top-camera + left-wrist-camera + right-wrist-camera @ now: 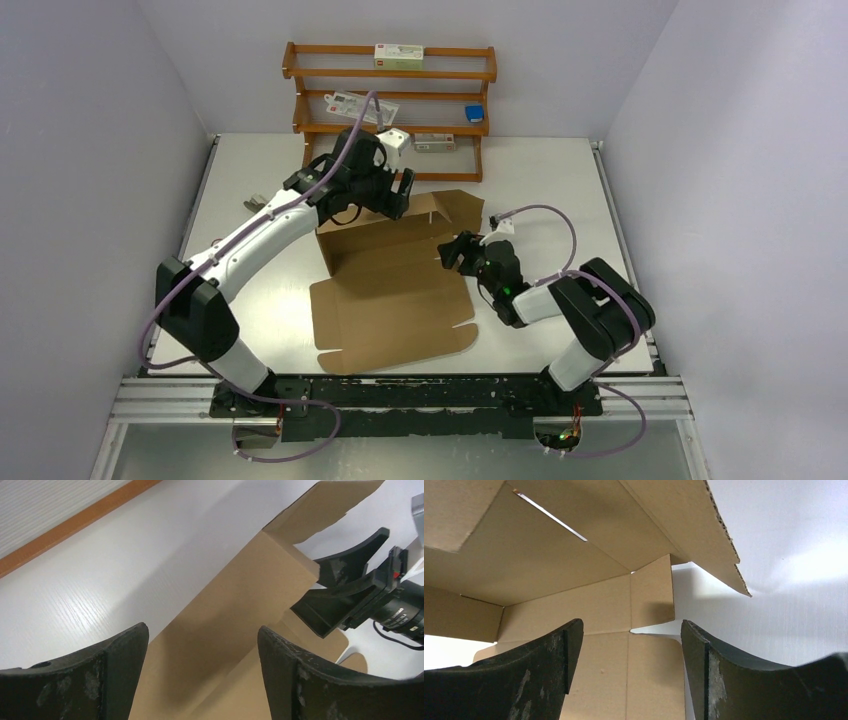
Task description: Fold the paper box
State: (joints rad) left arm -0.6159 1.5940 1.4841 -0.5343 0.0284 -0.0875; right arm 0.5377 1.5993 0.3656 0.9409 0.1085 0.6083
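The paper box (pixel 395 290) is a brown die-cut cardboard sheet in the middle of the table, its near panels flat and its far panels raised upright. My left gripper (pixel 398 192) is open and hovers over the raised far wall (pixel 225 615), which shows between its fingers. My right gripper (pixel 455 250) is open and low at the sheet's right edge, facing a small upright side flap (pixel 651 592); it holds nothing. It also shows in the left wrist view (pixel 350 587).
A wooden shelf rack (pixel 390 95) with small boxes and a blue item stands against the back wall, just behind the left gripper. White walls enclose the table (pixel 560 190) on the left, right and back. An aluminium rail (pixel 400 395) runs along the near edge.
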